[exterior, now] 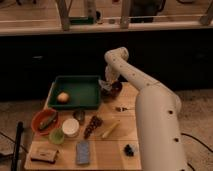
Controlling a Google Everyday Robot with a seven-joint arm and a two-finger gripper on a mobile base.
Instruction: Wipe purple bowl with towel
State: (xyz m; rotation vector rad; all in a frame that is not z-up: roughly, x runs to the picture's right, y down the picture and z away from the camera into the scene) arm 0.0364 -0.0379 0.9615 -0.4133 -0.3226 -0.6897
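The purple bowl (pixel 114 90) sits on the bench (pixel 109 154), just right of the green tray (pixel 75 93). The end effector (pixel 106 87) hangs at its left rim, the pale towel (pixel 103 83) there too; whether it pinches the cloth I cannot tell. Wiping seems in hand; next, the cloth needs sweeping round the inside.

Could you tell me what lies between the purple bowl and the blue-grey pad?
In the camera view, a dark brown lumpy object lies between the purple bowl and the blue-grey pad. The gripper is at the bowl's left rim.
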